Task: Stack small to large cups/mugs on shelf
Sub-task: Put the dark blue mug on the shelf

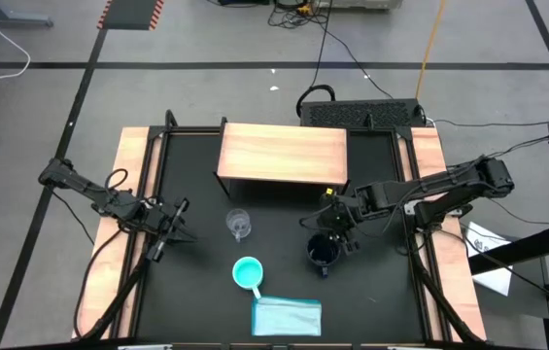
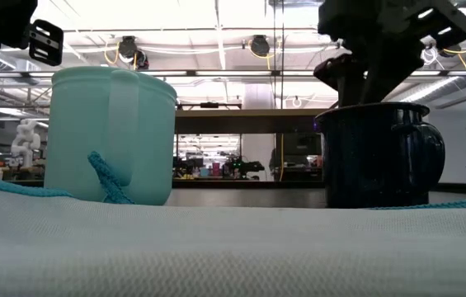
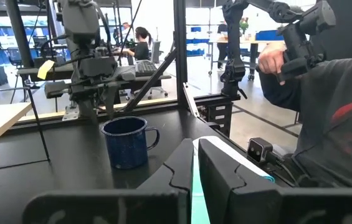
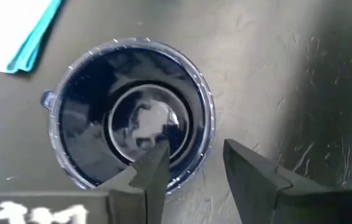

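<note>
Navy mug (image 1: 324,253) stands on your worktop (image 1: 206,185), its rim straddled by the right gripper (image 4: 191,171), jaws released, for a wall grasp.

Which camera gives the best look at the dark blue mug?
The right wrist view: the navy mug fills it, seen straight down inside. The high view shows it small, the low view side-on, the left wrist view farther off with its handle.

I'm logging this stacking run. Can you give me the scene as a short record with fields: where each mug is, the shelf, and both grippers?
navy mug: upright on the table, in front of the shelf
turquoise mug: on the table by the cloth
glass cup: on the table, left of the navy mug
shelf: top bare
right gripper: jaws open, straddling the navy mug's rim
left gripper: waits left of the glass cup
</note>
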